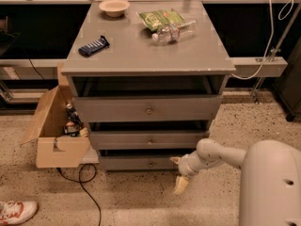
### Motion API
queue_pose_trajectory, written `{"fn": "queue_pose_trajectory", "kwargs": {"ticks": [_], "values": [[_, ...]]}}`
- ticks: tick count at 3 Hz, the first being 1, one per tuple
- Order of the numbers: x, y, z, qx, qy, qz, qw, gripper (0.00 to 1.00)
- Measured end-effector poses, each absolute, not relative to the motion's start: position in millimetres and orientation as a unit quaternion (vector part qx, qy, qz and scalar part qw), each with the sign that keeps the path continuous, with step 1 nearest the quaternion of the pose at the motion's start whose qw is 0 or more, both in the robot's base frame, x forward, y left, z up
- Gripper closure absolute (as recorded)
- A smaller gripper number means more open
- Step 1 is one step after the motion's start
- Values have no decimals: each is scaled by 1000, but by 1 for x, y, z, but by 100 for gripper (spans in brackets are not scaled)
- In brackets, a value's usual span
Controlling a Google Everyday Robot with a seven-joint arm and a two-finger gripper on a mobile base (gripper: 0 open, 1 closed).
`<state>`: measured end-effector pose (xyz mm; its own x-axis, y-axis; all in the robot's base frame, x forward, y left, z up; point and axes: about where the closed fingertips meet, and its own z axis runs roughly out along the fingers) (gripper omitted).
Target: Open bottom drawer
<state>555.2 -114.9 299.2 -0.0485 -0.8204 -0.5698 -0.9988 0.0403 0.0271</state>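
The grey cabinet (141,55) has three drawers. The bottom drawer (127,163) is the shallowest one, near the floor, with a small round knob (151,164) at its centre; its front looks flush with the cabinet. My gripper (178,173) is low at the drawer's right end, to the right of the knob. Its two cream fingers (180,184) are spread apart, one by the drawer front and one lower, over the floor. It holds nothing.
An open cardboard box (54,135) with bottles stands left of the cabinet, with a black cable (87,182) on the floor. A shoe (14,211) lies at the bottom left. A bowl (114,6), snack bag, water bottle (173,32) and dark bar (93,46) lie on top.
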Motion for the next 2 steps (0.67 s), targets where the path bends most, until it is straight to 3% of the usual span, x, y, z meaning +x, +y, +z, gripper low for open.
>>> {"fn": "queue_pose_trajectory", "kwargs": {"ticks": [2], "values": [[602, -94, 200, -656, 689, 194, 238, 0]]}}
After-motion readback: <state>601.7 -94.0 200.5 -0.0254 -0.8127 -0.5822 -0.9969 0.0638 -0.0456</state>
